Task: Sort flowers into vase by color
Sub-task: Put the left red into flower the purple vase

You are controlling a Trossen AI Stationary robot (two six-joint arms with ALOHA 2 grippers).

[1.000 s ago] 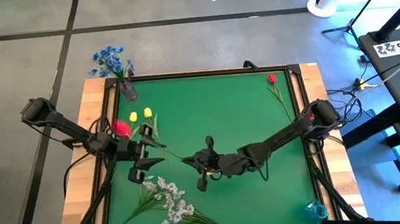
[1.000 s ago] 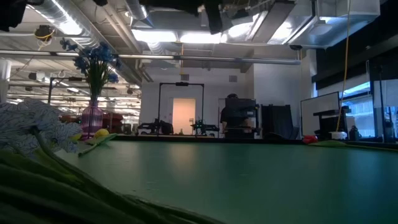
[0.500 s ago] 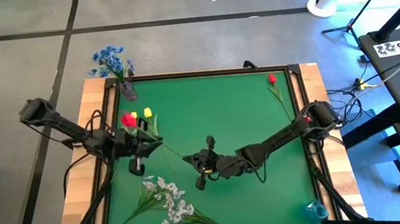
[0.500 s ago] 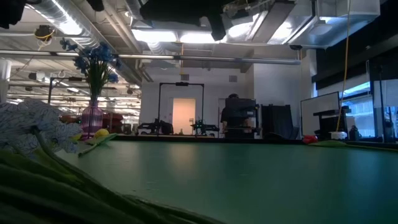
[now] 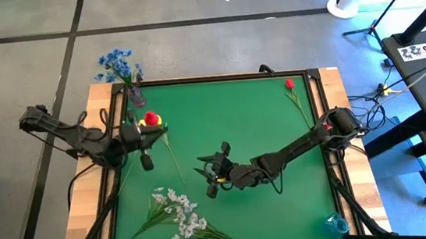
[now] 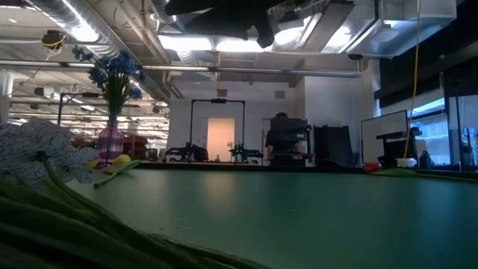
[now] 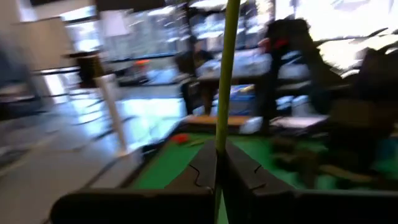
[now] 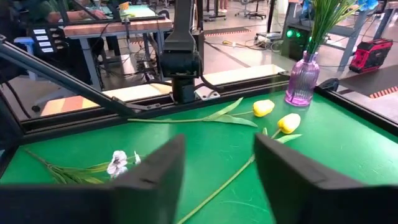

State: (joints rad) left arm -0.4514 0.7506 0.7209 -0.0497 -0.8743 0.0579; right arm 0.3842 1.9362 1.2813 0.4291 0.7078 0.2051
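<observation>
My left gripper [image 5: 141, 136] is near the table's far left, shut on the thin green stalk of a red tulip [image 5: 150, 118], which it holds upright. The bud sits over two yellow tulips [image 8: 288, 122] lying on the green mat beside a purple vase [image 5: 137, 96] of blue flowers [image 5: 117, 64]. My right gripper [image 5: 208, 179] hovers open at mid-table with nothing between its fingers [image 8: 155, 174]. Another red tulip [image 5: 289, 84] lies at the far right. White sprays [image 5: 179, 217] lie near the front left. My left gripper pinches the red tulip's stalk [image 7: 219, 144] between its two shut fingers. The fingers lie level, coming from the table's left, across the stalk. The stalk stands upright and runs up out of the wrist view. A sliver of it shows below the fingers.
A small blue glass [image 5: 337, 224] stands at the near right corner. A yellow tulip's long stalk [image 5: 174, 154] lies on the mat between the two grippers. The black frame [image 5: 217, 78] rims the mat. Open mat lies in the middle and far centre.
My left gripper has shut on the red tulip's stalk and gone up and toward the far edge, near the vase. The tulip has come up off the mat and stands upright, its bud over the yellow tulips. My right gripper has opened at mid-table.
</observation>
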